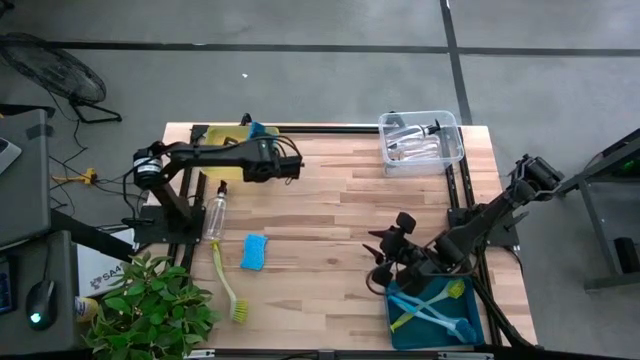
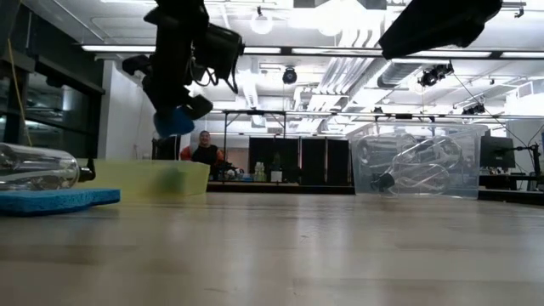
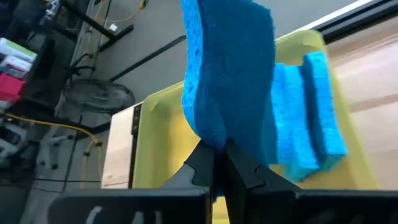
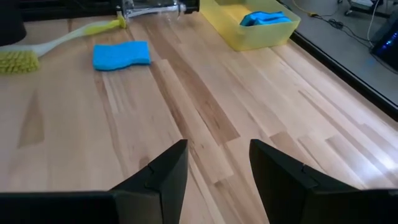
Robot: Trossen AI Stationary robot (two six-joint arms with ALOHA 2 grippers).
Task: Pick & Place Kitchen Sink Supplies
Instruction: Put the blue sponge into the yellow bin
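Hanging from left gripper (image 3: 219, 163): sponge (image 3: 229, 74)

Blue sponge (image 3: 227, 74) pinched upright above yellow bin; another sponge (image 1: 254, 251) flat on table w/ bottle (image 1: 216, 211), brush (image 1: 229, 285).

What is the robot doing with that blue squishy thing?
The left gripper has its jaws shut on a blue sponge and holds it over the yellow bin, where other sponges already lie. Another sponge, a bottle and a brush wait on the table. The right gripper hovers open, empty.
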